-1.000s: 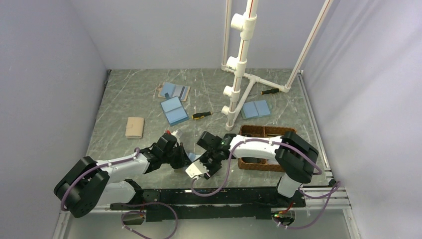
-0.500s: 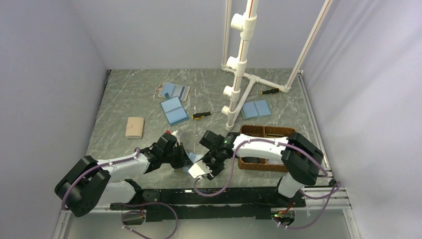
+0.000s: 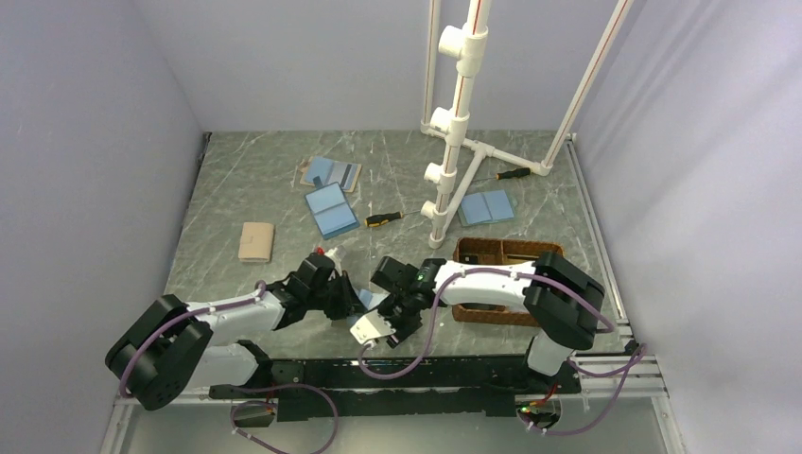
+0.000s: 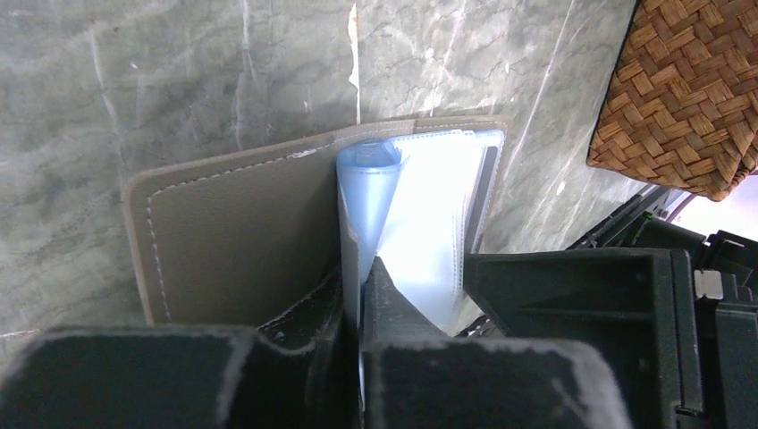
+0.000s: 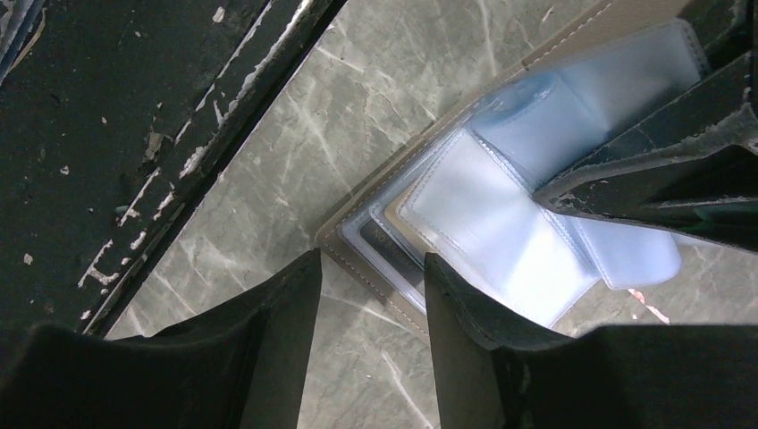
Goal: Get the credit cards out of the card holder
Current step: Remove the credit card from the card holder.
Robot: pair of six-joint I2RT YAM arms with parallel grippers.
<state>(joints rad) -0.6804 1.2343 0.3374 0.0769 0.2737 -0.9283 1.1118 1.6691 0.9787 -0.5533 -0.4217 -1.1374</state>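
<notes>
Open holder (image 4: 223, 232) flat on table (image 4: 179, 71), near edge, between arms.
Blue sleeve (image 4: 366, 170) pinched upright in left gripper (image 4: 357, 304); right gripper (image 5: 371, 277) spread, just short of holder corner, dark card (image 5: 384, 243) edge dead ahead, nearest the right arm.

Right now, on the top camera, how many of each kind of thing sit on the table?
Loose holders: 4
Gripped card holder: 1
Screwdrivers: 2
Wicker tray: 1
White pipe stand: 1
Total: 9
</notes>
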